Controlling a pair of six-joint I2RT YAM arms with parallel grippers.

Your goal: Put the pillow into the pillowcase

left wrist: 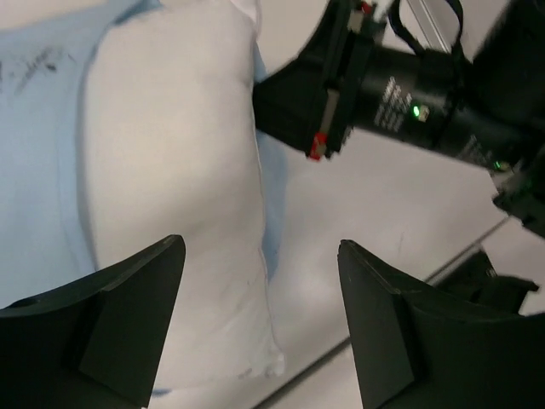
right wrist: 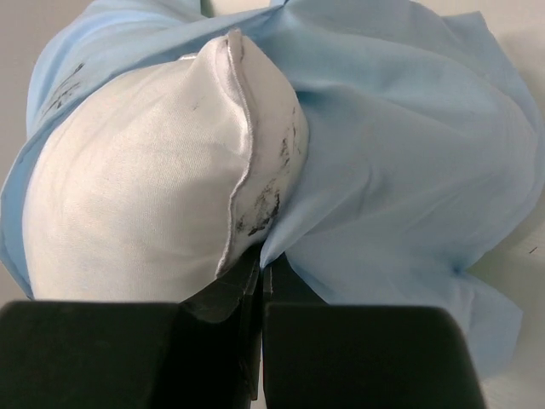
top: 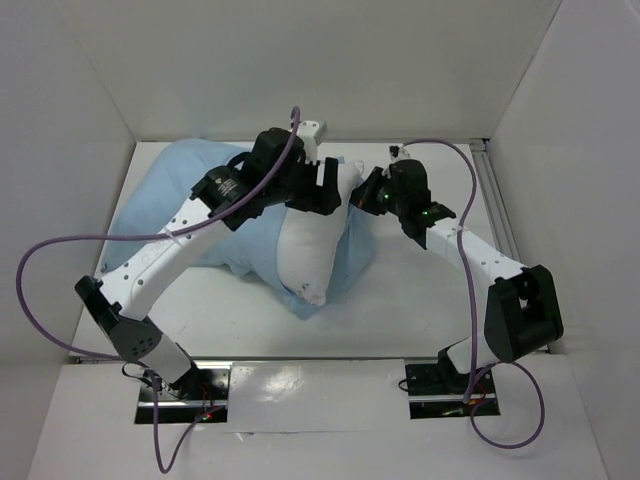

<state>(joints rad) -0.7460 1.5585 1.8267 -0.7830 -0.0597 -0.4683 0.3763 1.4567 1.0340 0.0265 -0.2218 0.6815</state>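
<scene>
**Left claw wide open over the pillow, right one pinched shut at the cloth edge**

ok so starting at the left gripper [left wrist: 264,324]: its two black fingers [left wrist: 128,324] are spread really wide with nothing between them. It's hovering above the pillow [left wrist: 170,170], and I can't tell if it's actually touching the fabric

The right gripper [right wrist: 260,341] is the opposite, with its fingers pressed together and only a hairline between them. A fold of the pillowcase [right wrist: 400,153] runs straight down into that line, so it looks clamped on the blue cloth. The pillow's seam ends right at the same spot, and I can't say whether that's caught in there too

From above, both grippers sit close together at the far end of the pillow, left one on its left side and right one on its right. The pillow is around the middle of the table [top: 400,310], lying long-ways toward the arm bases, plump and mostly bare white on top. It has some dark smudges [right wrist: 264,204] near the seam. The pillowcase shows its pale blue face. It's bunched up in a big heap to the left, peeks out under the pillow's near corner and lies up against its right side

Purple cables [top: 40,260] loop off both arms
</scene>
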